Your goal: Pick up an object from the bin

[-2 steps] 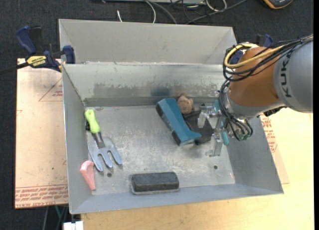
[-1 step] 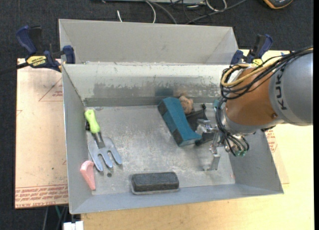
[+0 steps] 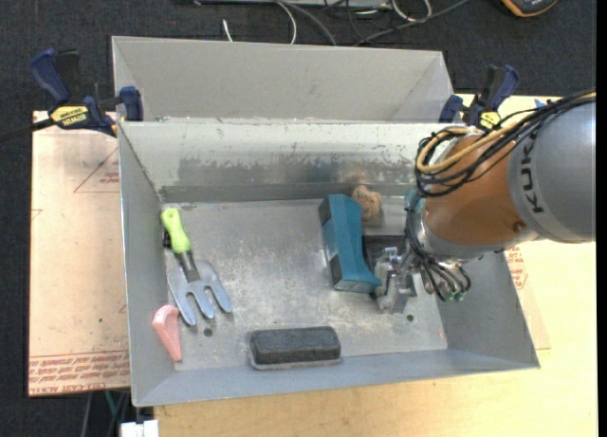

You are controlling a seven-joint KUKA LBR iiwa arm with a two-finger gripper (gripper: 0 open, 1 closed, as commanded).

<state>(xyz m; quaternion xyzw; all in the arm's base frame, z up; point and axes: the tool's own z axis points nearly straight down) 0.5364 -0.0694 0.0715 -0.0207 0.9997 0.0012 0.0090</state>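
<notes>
Teal boxy block (image 3: 346, 244), lying toward three o'clock on the bin (image 3: 275, 269) floor with the gripper (image 3: 394, 288) at its four o'clock corner (spread or closed, I cannot tell), looks rigid, light and smooth, best pinched across its narrow width.

right of bin (image 3: 285, 255) floor, hidden under arm (image 3: 479, 203)

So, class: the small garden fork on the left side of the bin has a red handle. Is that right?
Not quite. The camera view shows the garden fork on the left side of the bin with a green handle, not a red one.
</notes>
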